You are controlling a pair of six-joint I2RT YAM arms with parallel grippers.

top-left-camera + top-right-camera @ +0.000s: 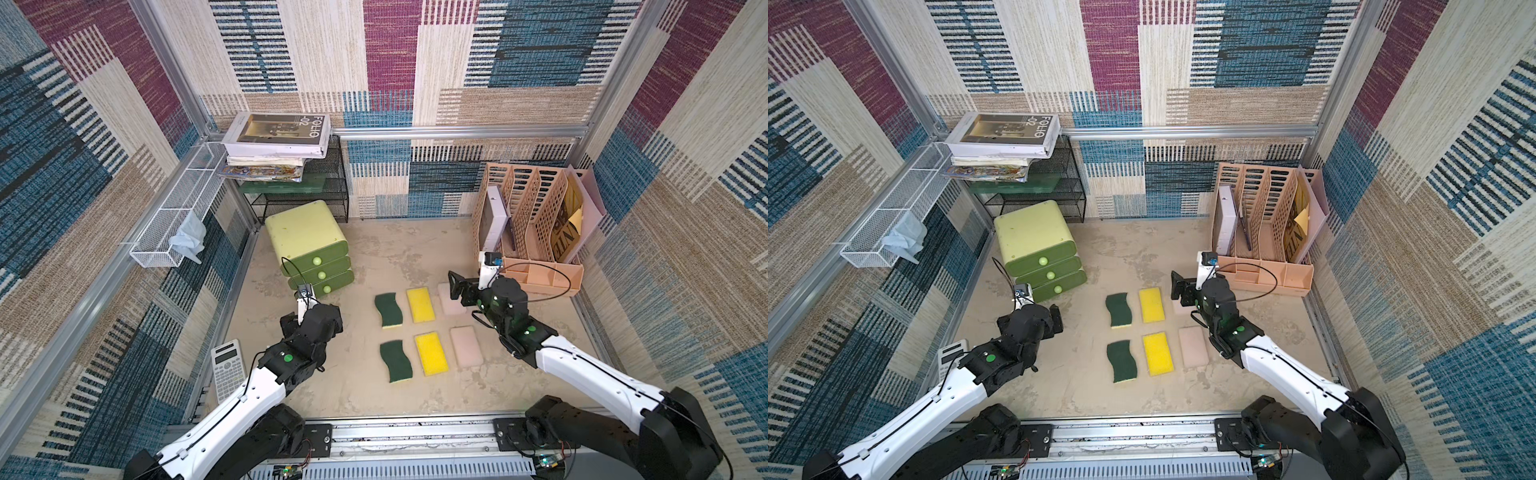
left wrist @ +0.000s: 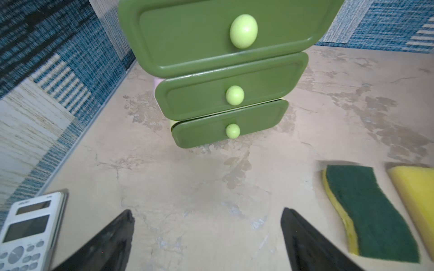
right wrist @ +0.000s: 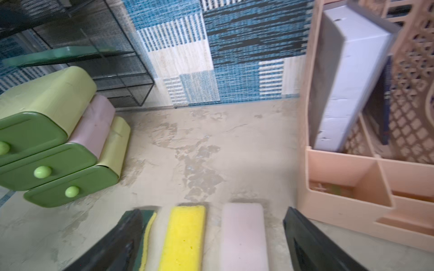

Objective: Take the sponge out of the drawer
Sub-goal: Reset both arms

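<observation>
Cannot see any sponge inside the green drawer unit [image 1: 309, 249]: all three dark fronts look pushed in, with nothing of the contents on show in any view. Cannot tell whether the pink strip between the top and bottom tiers, seen in the right wrist view, is casing or something else. Partly covered by the right arm in both top views: the far pink sponge [image 1: 446, 301]. Cut off at the frame edge in the left wrist view: the calculator [image 2: 28, 231] and a yellow sponge [image 2: 415, 199]. Blurred in the right wrist view: the peach file organiser [image 3: 352, 187], just beside that arm. Bare tabletop between the left gripper [image 2: 206, 211] and the drawer fronts, with the wall close along the unit's far side. Mid-table, between the arms, six loose sponges in two rows: green scourers [image 1: 389, 309], yellow, pink. Left fingers [image 2: 117, 234] spread wide and holding nothing, pointed at the fronts, with the bottom knob [image 2: 233, 131] ahead and well apart from the tips. Right gripper [image 3: 212, 211] likewise spread wide and empty, above the far row, well apart from the drawers.
</observation>
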